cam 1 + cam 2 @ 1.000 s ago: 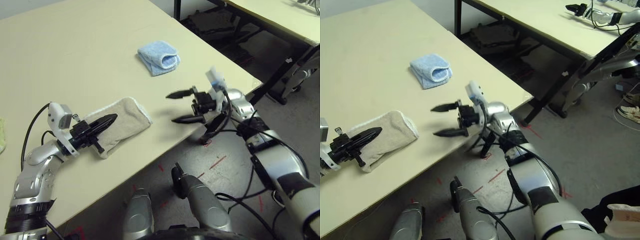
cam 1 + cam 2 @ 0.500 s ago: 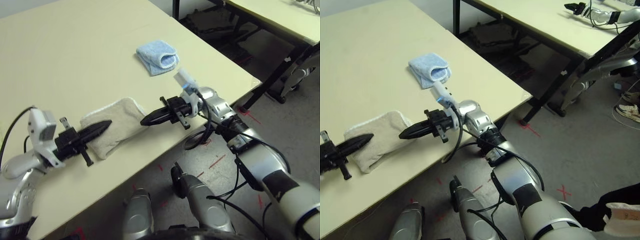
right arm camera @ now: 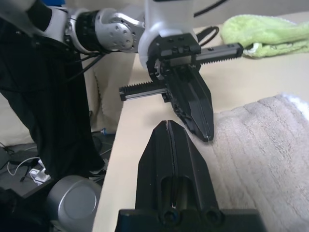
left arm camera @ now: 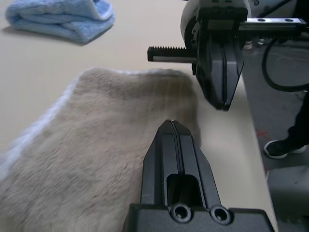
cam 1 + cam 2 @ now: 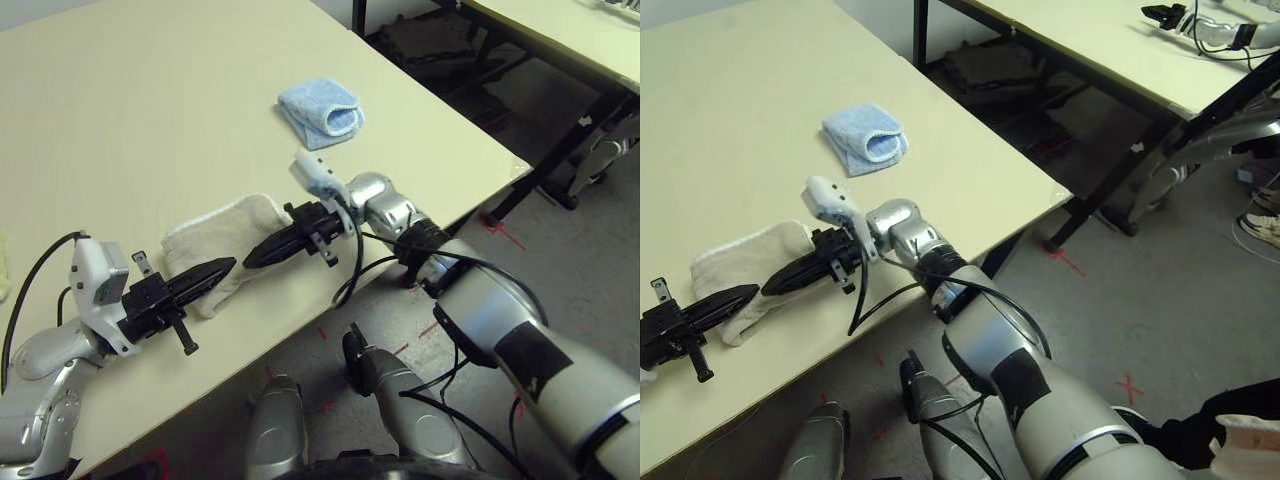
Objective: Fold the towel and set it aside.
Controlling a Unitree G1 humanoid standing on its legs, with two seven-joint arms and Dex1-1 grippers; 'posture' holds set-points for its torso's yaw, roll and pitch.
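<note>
The towel [image 5: 235, 232] is a folded beige terry bundle lying near the table's front edge. My left gripper [image 5: 229, 266] is shut, and its tip rests at the towel's near edge with nothing between the fingers. My right gripper [image 5: 251, 261] is also shut. It points back toward the left gripper, so the two tips almost meet over the towel's near edge. The left wrist view has the shut left gripper [image 4: 170, 123] over the towel [image 4: 91, 154], with the right gripper [image 4: 220, 103] just beyond it. The right wrist view gives the mirrored scene, its shut gripper [image 3: 166, 124] beside the towel [image 3: 263, 154].
A small folded light-blue towel [image 5: 320, 108] lies farther back on the table, near its right edge. A lime-green towel [image 3: 264, 31] sits beyond the left arm. The table edge [image 5: 400, 255] runs just under my right forearm, with floor and another table's legs beyond.
My right gripper has shut and swung left over the table top to the towel's near edge. The left gripper stayed shut and drew back a little along the towel.
</note>
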